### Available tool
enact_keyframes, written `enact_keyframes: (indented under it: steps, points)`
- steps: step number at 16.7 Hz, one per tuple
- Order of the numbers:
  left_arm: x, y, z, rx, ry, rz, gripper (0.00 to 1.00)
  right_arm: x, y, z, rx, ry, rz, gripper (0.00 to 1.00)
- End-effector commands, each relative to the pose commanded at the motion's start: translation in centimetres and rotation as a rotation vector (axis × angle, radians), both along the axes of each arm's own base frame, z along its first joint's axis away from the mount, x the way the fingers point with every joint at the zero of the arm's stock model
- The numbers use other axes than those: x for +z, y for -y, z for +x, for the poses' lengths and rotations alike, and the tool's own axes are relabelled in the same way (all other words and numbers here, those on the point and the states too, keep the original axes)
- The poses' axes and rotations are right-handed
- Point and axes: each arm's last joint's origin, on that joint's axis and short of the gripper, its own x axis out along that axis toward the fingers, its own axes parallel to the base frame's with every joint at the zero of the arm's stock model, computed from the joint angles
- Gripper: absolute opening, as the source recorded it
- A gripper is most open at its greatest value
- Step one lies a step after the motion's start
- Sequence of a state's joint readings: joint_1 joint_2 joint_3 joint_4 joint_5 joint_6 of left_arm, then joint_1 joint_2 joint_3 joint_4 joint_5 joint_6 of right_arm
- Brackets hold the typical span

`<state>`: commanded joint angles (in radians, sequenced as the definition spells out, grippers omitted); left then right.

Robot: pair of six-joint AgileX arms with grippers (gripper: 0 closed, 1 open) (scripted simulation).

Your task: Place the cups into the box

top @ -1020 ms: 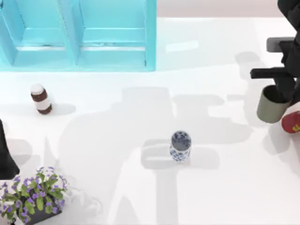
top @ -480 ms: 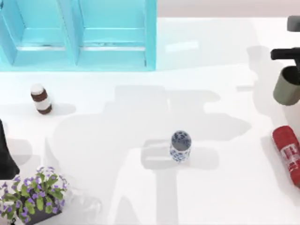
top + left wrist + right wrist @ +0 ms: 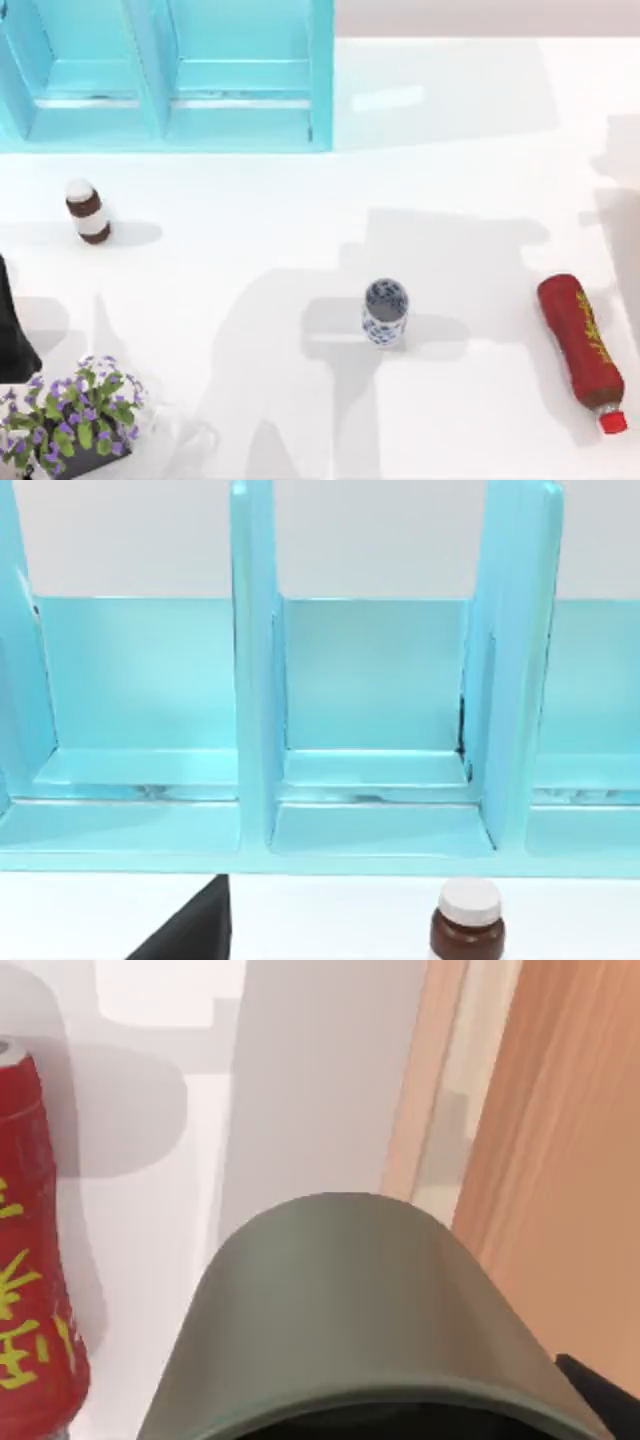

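**Olive cup carried off the right edge; patterned cup waits mid-table**

White worktop (image 3: 470, 150) runs under the overhead camera, with the blue box (image 3: 170, 75) at its far left corner, open compartments facing the front. At the left edge the left arm (image 3: 12, 330) sits parked, a dark shape beside the flower pot (image 3: 70, 415) in the near left corner; I cannot tell how its jaws stand. A brown jar (image 3: 88, 210) stands near the left edge, in front of the box. Around the middle, the patterned cup (image 3: 384, 312) stands upright and untouched. Near the right edge a red bottle (image 3: 582, 345) lies on its side, cap toward the front.

From the right wrist camera, the olive cup (image 3: 350, 1310) sits close under the lens, rim toward it, with the bottle beside it. That suggests the right arm has it, but the fingers are hidden, so their state cannot be told.

My judgement: the first cup is in transit. Next it must travel across to the box and go down into a compartment, clearing the patterned cup on the way.
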<state>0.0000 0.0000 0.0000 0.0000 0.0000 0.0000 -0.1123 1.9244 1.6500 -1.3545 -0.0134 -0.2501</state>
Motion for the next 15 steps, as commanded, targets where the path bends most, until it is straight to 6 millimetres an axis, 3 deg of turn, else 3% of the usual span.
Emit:
enact_keyframes:
  steps: [4, 6, 10, 15]
  points:
    - [0.0, 0.0, 0.0, 0.000, 0.000, 0.000, 1.00, 2.4, 9.1, -6.0, -0.024, 0.080, 0.013, 0.00]
    - [0.0, 0.0, 0.0, 0.000, 0.000, 0.000, 1.00, 3.5, 11.9, -9.8, -0.061, 0.117, -0.011, 0.00]
    - [0.0, 0.0, 0.0, 0.000, 0.000, 0.000, 1.00, 4.2, 13.6, -14.9, -0.137, 0.126, -0.060, 0.00]
    - [0.0, 0.0, 0.0, 0.000, 0.000, 0.000, 1.00, 4.2, 13.6, -15.3, -0.149, 0.119, -0.063, 0.00]
